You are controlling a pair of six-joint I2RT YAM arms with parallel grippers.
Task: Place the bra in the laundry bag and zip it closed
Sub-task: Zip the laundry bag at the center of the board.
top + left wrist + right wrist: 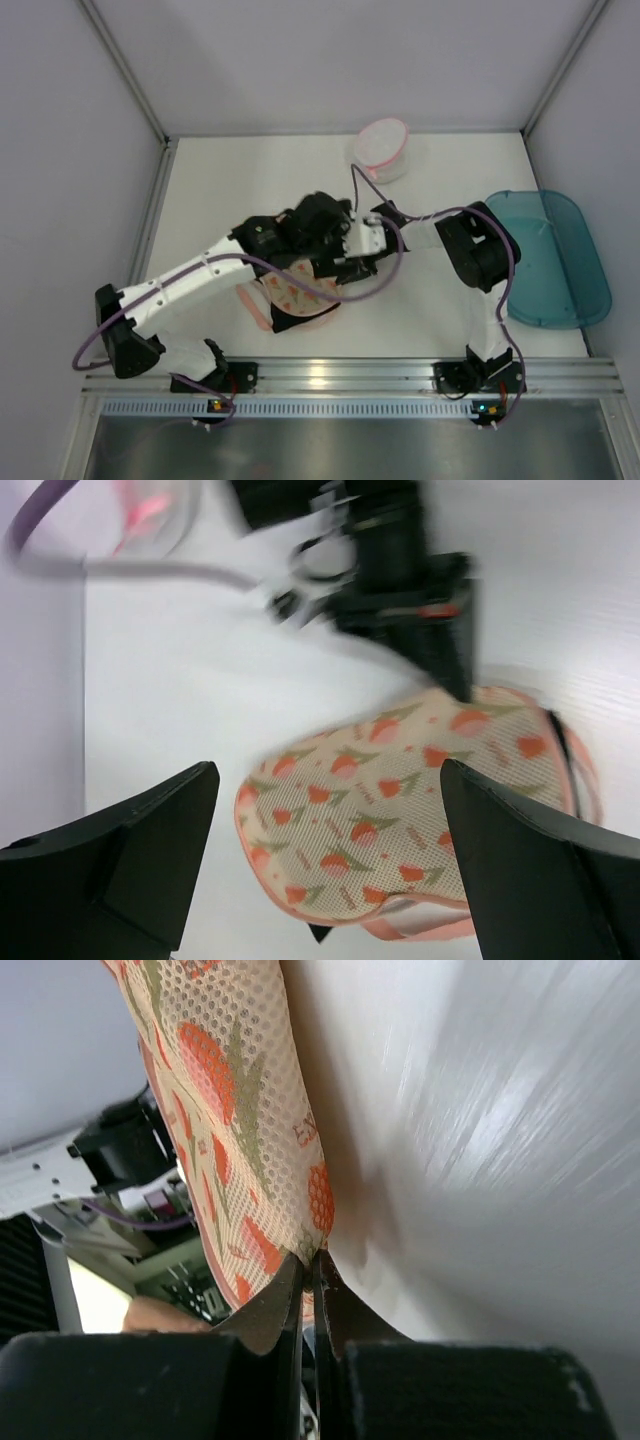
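Two black fingers of the right gripper [312,1260] are pressed tight together, and a bit of the bra is pinched at its edge between them. Whether a strap or only cloth is caught cannot be told. The left gripper [330,770] is spread wide above the bra, and nothing is held in it.

The bra is laid on the white table [230,190], near the front, under both arms. The bra can be seen plainly. A thin dark strip is seen at the bra's edge from the left wrist, and the bra is still outside the bag.

With only one spot held, the soft bra could hang down when it is lifted, and then it would be hard to put in the bag. The bra could also be lost from such a small pinch. A strap could be caught in the zip if any is poking out.

The bra is made of soft cloth full of tiny holes. It is cream, dotted with orange-pink flowers and green leaves, and edged in pink. It is round and a little puffy. The white laundry bag and a teal tub [555,260] of hard plastic are set well apart from it.
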